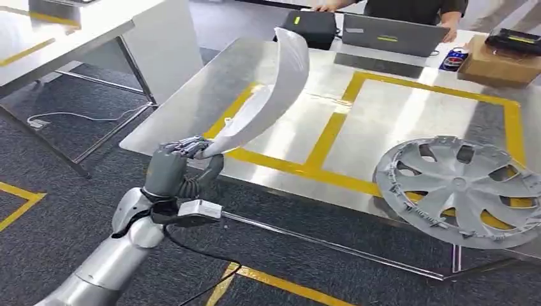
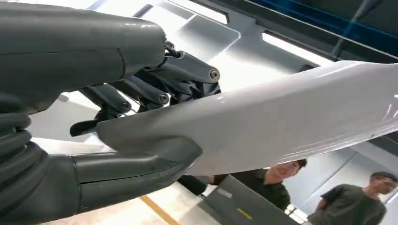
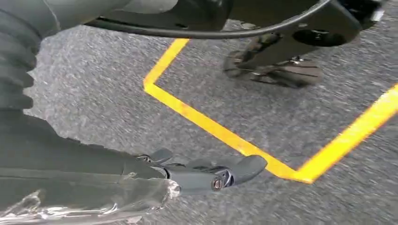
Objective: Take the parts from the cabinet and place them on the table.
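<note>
My left hand (image 1: 175, 167) grips the lower end of a long, curved white panel (image 1: 268, 95), thumb under it and fingers on top. The panel rises and arcs over the left part of the steel table (image 1: 383, 121), above the yellow tape frame. The left wrist view shows the same hold from close by, with the left hand (image 2: 141, 117) on the white panel (image 2: 291, 117). A silver hubcap (image 1: 456, 191) lies flat on the table's near right side. My right hand (image 3: 202, 171) hangs over the carpet with its fingers stretched out and nothing between them.
At the table's far edge stand a grey laptop (image 1: 392, 35), a black case (image 1: 309, 25), a cardboard box (image 1: 497, 60) and a drink can (image 1: 454, 60), with a person (image 1: 415, 7) behind them. A second table (image 1: 64, 25) stands to the left. Yellow tape (image 3: 220, 131) marks the carpet.
</note>
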Tool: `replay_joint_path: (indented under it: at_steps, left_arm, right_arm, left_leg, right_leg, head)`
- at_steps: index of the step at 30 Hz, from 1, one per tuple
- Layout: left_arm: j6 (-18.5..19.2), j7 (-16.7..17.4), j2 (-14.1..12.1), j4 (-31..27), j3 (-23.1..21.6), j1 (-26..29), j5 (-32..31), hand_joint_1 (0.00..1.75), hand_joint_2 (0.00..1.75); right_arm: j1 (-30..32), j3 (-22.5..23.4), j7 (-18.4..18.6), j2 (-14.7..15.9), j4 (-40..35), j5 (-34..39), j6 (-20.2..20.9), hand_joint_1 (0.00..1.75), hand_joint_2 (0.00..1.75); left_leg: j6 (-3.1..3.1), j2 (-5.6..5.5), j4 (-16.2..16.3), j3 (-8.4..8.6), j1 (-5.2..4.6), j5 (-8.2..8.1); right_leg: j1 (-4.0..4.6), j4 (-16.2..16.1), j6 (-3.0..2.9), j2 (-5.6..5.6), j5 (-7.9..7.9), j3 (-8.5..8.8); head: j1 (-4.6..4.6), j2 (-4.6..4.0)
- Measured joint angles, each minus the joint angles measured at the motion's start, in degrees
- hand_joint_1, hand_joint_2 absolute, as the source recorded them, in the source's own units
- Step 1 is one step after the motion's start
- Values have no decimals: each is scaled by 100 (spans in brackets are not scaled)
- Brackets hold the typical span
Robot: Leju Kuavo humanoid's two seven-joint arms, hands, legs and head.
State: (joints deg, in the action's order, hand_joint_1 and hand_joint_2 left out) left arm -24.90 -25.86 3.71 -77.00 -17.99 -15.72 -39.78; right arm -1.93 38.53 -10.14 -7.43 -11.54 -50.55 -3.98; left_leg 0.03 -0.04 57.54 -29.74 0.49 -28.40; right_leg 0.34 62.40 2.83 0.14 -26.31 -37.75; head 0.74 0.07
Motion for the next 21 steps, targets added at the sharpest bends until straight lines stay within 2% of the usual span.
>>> replay_joint_path:
  at_steps: [1,2,3,5,6,7,8,10,11,12,13,14,15,16,17,18,19,20,21]
  left_arm:
    - [-15,15,2,103,4,-68,0,175,175]
    - [-24,37,11,213,11,-119,2,175,175]
    - [-26,61,13,258,20,-155,2,175,175]
    - [-37,61,28,328,28,-223,7,175,175]
    - [-42,61,29,356,31,-258,-18,175,175]
    - [-59,61,29,391,33,-293,-37,175,175]
    - [-89,87,29,445,41,-332,-76,175,175]
    - [-164,159,29,636,63,-365,-194,175,175]
    - [-188,186,26,741,85,-363,-232,175,175]
    - [-217,208,20,839,116,-366,-276,175,175]
    - [-271,223,15,935,144,-388,-311,175,175]
    - [-313,247,11,1032,164,-426,-350,175,175]
    - [-343,269,9,1110,188,-462,-394,175,175]
    - [-372,271,2,1191,219,-491,-396,175,175]
    - [-402,273,-9,1294,256,-534,-396,175,175]
    - [-406,291,-4,1337,260,-532,-400,175,175]
    - [-406,295,-2,1355,267,-535,-418,175,175]
    - [-422,312,-6,1392,289,-562,-461,175,175]
    - [-431,341,5,1427,288,-591,-498,175,175]
  right_arm:
    - [6,-2,0,0,9,-24,0,0,175]
    - [-19,-7,0,-2,17,-42,4,0,175]
    - [-46,-9,4,0,17,-48,9,0,175]
    - [-50,-11,0,0,17,-48,13,0,175]
    - [-51,-11,-2,0,17,-50,15,0,175]
    - [-53,-11,-11,2,17,-53,15,0,175]
    - [-59,-11,-13,2,17,-72,15,0,175]
    - [-71,-11,-13,2,17,-116,13,0,175]
    - [-66,-11,-11,2,17,-145,15,0,175]
    - [-54,-13,4,2,17,-166,20,0,175]
    - [-42,-15,15,-2,17,-195,20,0,175]
    - [-38,-20,26,-9,17,-219,20,0,175]
    - [-41,-26,33,-15,17,-254,20,0,175]
    - [-37,-42,39,-20,17,-271,20,0,175]
    - [-48,-46,42,-31,26,-278,20,0,175]
    - [-56,-46,57,-33,26,-287,20,0,175]
    - [-52,-52,61,-33,26,-302,24,0,175]
    - [-45,-59,68,-35,26,-328,22,0,175]
    - [-47,-70,85,-33,26,-346,22,0,175]
  left_leg:
    - [-25,3,-7,59,-10,-61]
    - [-60,-1,-11,102,-23,-97]
    - [-114,9,-73,122,-20,-135]
    - [-166,23,-53,213,-17,-113]
    - [-195,21,-9,213,-14,-144]
    - [-210,19,226,122,-13,-125]
    - [-232,19,625,-131,-11,-172]
    - [-259,19,1432,-755,-10,-469]
    - [-259,19,1657,-999,-10,-633]
    - [-249,19,1673,-1158,-12,-642]
    - [-234,19,1497,-1193,-14,-501]
    - [-218,19,1174,-1137,-14,-222]
    - [-202,19,761,-1038,-14,146]
    - [-175,20,370,-953,-15,588]
    - [-159,24,-12,-955,-26,684]
    - [-153,22,66,-911,-32,601]
    - [-140,12,26,-895,-32,603]
    - [-123,14,-27,-854,-18,619]
    - [-72,0,-19,-754,7,645]
  right_leg:
    - [9,-223,-28,-82,398,42]
    - [32,-266,-97,-111,169,39]
    - [62,-254,-162,-84,195,104]
    - [48,-297,-240,-31,205,162]
    - [17,-325,-264,3,189,237]
    - [9,-334,-299,8,157,299]
    - [8,-343,-332,20,124,332]
    - [8,-346,-348,53,35,410]
    - [9,-346,-353,73,-15,462]
    - [9,-346,-352,94,-70,536]
    - [8,-346,-347,113,-133,621]
    - [8,-348,-336,126,-194,711]
    - [8,-350,-320,136,-256,800]
    - [8,-367,-296,140,-318,787]
    - [47,-313,-256,167,-406,893]
    - [50,-377,-219,166,-466,881]
    - [49,-433,-202,166,-518,975]
    - [54,-391,-147,153,-433,1042]
    - [51,-419,-109,144,-513,1106]
  head:
    - [2,0]
    - [9,0]
    - [-9,0]
    - [-13,0]
    - [-9,0]
    - [-22,0]
    - [-35,0]
    - [-33,0]
    - [-37,0]
    - [-33,0]
    - [-35,0]
    - [-35,0]
    - [-33,0]
    - [-35,0]
    - [-46,0]
    - [-28,0]
    - [-31,0]
    - [-27,0]
    - [-18,0]
